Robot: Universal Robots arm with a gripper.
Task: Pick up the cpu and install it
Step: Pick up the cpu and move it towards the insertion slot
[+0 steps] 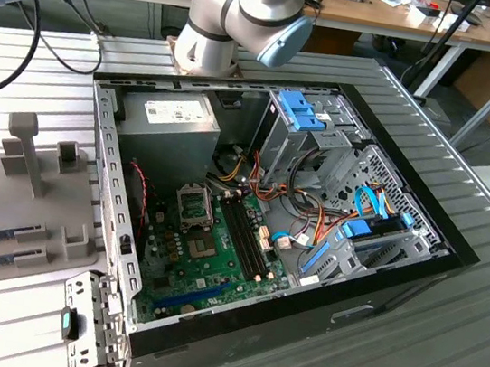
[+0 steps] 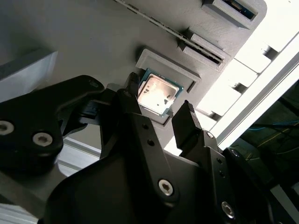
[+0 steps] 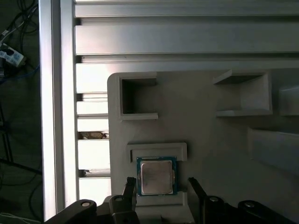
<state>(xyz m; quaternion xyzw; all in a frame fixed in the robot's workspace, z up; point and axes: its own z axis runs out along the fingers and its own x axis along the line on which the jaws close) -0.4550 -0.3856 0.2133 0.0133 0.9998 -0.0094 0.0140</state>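
The black jaws are being held open, one on each side of the small flat square cpu with a silver-grey metal top and thin green rim (image 3: 156,175), as is being shown in both wrist views. The chip is lying directly between the jaws and slightly beyond their tips. A narrow gap is being left on either side, and no contact can be made out. Because the chip is square, no long axis is being offered. Two of its opposite edges are being presented squarely to the inner faces of the jaws, so the alignment is judged good for a grasp across those edges.

The cpu is being kept flat, metal face outward, in a shallow pale grey moulded nest (image 3: 156,150). The nest is being carried by a grey fixture plate (image 3: 210,135) on the ribbed aluminium surface (image 3: 187,37).

Farther off, the open black computer case (image 1: 377,284) is lying at the centre of the exterior view. Its green motherboard (image 1: 206,265) and hinged metal socket frame (image 1: 194,206) are being left exposed.
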